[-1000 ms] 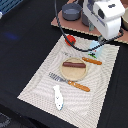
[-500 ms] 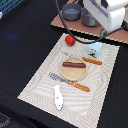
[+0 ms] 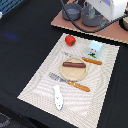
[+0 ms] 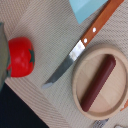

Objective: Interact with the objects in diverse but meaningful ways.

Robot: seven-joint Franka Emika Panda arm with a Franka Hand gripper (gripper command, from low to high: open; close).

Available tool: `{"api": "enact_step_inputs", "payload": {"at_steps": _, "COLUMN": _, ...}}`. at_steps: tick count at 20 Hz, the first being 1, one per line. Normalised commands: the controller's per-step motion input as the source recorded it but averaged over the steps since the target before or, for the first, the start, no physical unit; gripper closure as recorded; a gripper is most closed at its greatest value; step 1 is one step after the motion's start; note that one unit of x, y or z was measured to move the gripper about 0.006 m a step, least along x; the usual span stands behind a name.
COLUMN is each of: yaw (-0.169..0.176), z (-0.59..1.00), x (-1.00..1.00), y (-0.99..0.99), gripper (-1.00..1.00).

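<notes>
One brown sausage (image 3: pixel 73 64) lies on the one round wooden plate (image 3: pixel 75 75) mid-placemat (image 3: pixel 35 87). Around that plate: one red tomato (image 3: pixel 70 40) beyond it, one light blue carton (image 3: pixel 95 48), one knife (image 3: pixel 91 61), one fork (image 3: pixel 70 82), one white-and-blue fish (image 3: pixel 58 97). Two grey saucepans sit farther off. The jaws are partly apart.

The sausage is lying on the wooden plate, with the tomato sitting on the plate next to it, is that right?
Not quite. The sausage does lie on the plate, but the tomato is off the plate, on the woven mat near its corner. Both the exterior view and the wrist view show this.
</notes>
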Motion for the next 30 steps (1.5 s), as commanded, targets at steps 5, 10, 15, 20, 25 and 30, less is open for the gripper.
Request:
{"api": "enact_step_inputs", "payload": {"at_steps": 5, "yaw": -0.058, "z": 0.31, "x": -0.83, "y": 0.4, "gripper": -1.0}}
{"api": "enact_step_inputs", "payload": {"at_steps": 10, "yaw": -0.011, "z": 0.15, "x": -0.98, "y": 0.43, "gripper": -1.0}}
{"api": "enact_step_inputs", "payload": {"at_steps": 15, "yaw": -0.004, "z": 0.0, "x": -0.98, "y": 0.45, "gripper": -1.0}}
{"api": "enact_step_inputs", "payload": {"at_steps": 20, "yaw": -0.039, "z": -0.11, "x": -0.89, "y": 0.42, "gripper": -1.0}}
{"api": "enact_step_inputs", "payload": {"at_steps": 25, "yaw": -0.175, "z": -0.27, "x": -0.52, "y": 0.12, "gripper": -1.0}}
{"api": "enact_step_inputs", "payload": {"at_steps": 30, "yaw": -0.281, "z": -0.29, "x": -0.3, "y": 0.0, "gripper": -1.0}}
